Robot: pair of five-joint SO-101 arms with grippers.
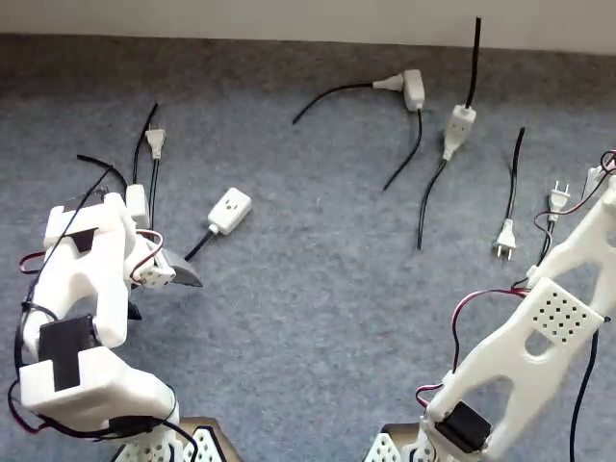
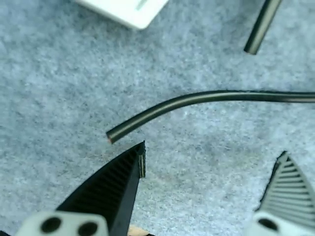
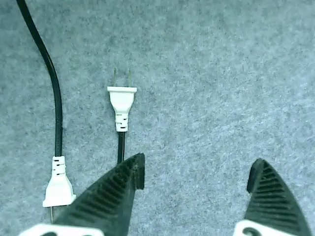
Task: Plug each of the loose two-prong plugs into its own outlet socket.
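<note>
Two-prong plug (image 3: 121,105) lies flat on the grey tabletop (image 3: 221,73) just ahead of the right hand (image 3: 197,167). Its prongs point away and its cord runs back under the dark finger (image 3: 113,196). A second plug (image 3: 59,184) lies close alongside, prongs turned the opposite way. The right hand is spread wide and grasps nothing. Its gap sits to one side of the plug, so closing here would likely catch only the tabletop or pinch the thin cord and drag the plug askew. The second plug is near enough to be knocked too.

The left hand (image 2: 212,152) is likewise released, poised over the cut end of a black cord (image 2: 197,98). In the high view that cord appears to lead to the outlet socket (image 1: 229,210). Gripping the cord rather than the body would leave the socket free to swivel or slide when a plug is pushed in.

Farther back, a white adapter (image 1: 414,89) and a white connector (image 1: 460,120) each seem to have a plug seated, though I cannot be sure. A sweeping arm could pull them apart.
</note>
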